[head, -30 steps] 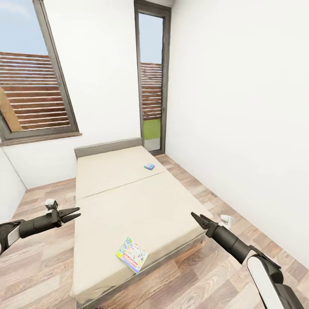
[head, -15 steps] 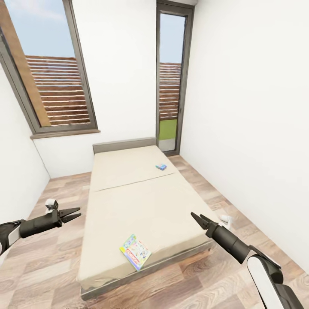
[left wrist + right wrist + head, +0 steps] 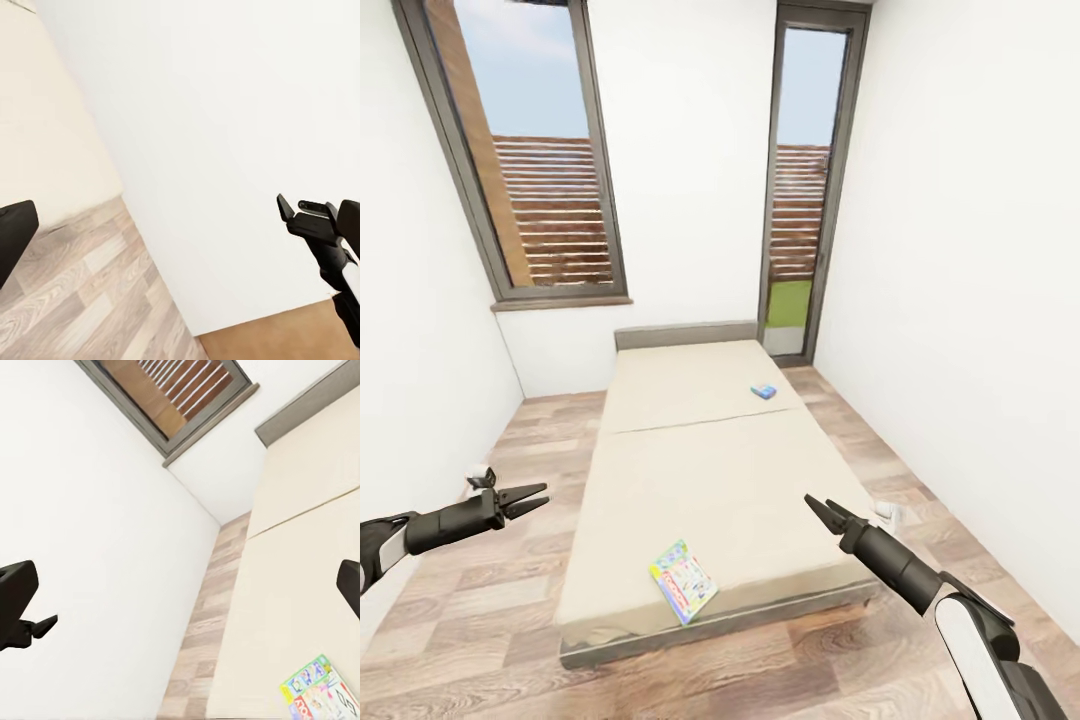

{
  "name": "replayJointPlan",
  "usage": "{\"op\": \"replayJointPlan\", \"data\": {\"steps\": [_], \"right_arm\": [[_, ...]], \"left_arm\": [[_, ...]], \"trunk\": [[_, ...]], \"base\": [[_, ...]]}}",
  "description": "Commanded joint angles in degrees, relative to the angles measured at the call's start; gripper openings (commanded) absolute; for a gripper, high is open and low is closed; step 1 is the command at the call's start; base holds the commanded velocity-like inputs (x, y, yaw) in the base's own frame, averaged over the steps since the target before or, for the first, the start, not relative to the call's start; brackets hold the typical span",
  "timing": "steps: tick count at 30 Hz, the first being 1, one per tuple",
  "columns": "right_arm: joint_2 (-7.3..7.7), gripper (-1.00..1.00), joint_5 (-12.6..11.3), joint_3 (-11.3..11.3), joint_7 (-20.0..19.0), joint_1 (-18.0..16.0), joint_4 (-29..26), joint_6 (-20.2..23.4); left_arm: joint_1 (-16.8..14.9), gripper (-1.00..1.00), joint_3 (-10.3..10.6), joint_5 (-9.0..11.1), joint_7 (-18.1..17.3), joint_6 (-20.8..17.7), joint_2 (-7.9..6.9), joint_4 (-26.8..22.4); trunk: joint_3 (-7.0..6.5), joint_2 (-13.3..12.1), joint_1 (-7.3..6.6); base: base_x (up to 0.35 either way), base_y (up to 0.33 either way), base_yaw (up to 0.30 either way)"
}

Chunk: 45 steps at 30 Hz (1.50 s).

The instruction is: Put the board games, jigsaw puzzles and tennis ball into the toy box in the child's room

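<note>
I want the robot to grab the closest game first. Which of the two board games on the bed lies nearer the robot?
The bigger one with the white, busy cover, by the foot edge of the bed. The small blue one lies far up near the headboard.

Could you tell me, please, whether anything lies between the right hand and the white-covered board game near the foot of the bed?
Nothing visible does. The right hand hangs open over the bed's near right part, and the white-covered board game lies flat near the foot edge, with bare mattress between them. The small blue game lies far off, near the headboard.
</note>
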<state>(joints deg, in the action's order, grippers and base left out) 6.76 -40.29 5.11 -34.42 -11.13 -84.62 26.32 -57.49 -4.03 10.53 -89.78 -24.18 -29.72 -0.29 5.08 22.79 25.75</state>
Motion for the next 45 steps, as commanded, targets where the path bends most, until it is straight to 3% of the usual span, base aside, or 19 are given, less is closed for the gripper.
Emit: {"op": "replayJointPlan", "data": {"steps": [1, 24, 45], "right_arm": [[0.01, 1.0, -0.49, 0.07, -0.04, -0.03, -0.02, 0.49], [0.01, 1.0, -0.49, 0.02, 0.02, -0.06, 0.04, 0.5], [0.01, 1.0, -0.49, -0.04, -0.11, -0.07, 0.05, 0.4]], "left_arm": [[-0.08, 1.0, -0.37, -0.42, -0.22, -0.61, 0.01, 0.03], [-0.08, 1.0, -0.37, -0.42, -0.22, -0.61, 0.01, 0.08], [-0.08, 1.0, -0.37, -0.42, -0.22, -0.66, 0.01, 0.11]], "trunk": [[0.13, 0.13, 0.04], [0.13, 0.13, 0.04], [0.13, 0.13, 0.04]], "base": [[0.0, -0.236, 0.283], [0.0, -0.215, 0.278], [0.002, 0.051, 0.029]]}}
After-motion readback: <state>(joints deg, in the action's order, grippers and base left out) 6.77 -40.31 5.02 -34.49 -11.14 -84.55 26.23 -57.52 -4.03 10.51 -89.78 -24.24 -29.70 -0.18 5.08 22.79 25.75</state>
